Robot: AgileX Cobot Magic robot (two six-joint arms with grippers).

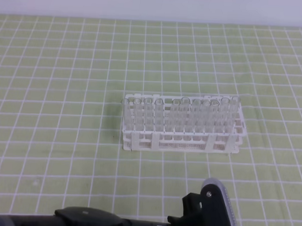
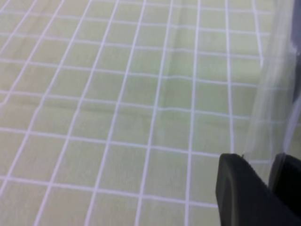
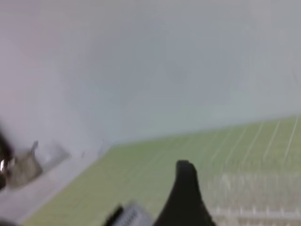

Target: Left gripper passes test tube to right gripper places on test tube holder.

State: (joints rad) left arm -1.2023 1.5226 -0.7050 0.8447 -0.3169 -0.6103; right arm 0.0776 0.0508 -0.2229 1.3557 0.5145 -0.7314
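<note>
The white test tube holder (image 1: 182, 140) stands mid-table, filled with several upright clear tubes. In the left wrist view my left gripper (image 2: 264, 162) is shut on the test tube (image 2: 272, 94), a clear tube that rises between the two black fingers (image 2: 240, 193) toward the top right. From above, that gripper's grey face plate (image 1: 221, 203) sits at the bottom edge, in front of the holder's right end. Of my right gripper only one dark finger (image 3: 185, 186) shows, blurred. The holder (image 3: 256, 197) lies faintly to its lower right. I cannot tell how its jaws stand.
A green cloth with a white grid (image 1: 67, 89) covers the table up to a pale wall (image 1: 155, 5) at the back. The left arm's black body (image 1: 91, 220) lies along the bottom edge. Some grey clutter (image 3: 23, 167) sits off the table's left side.
</note>
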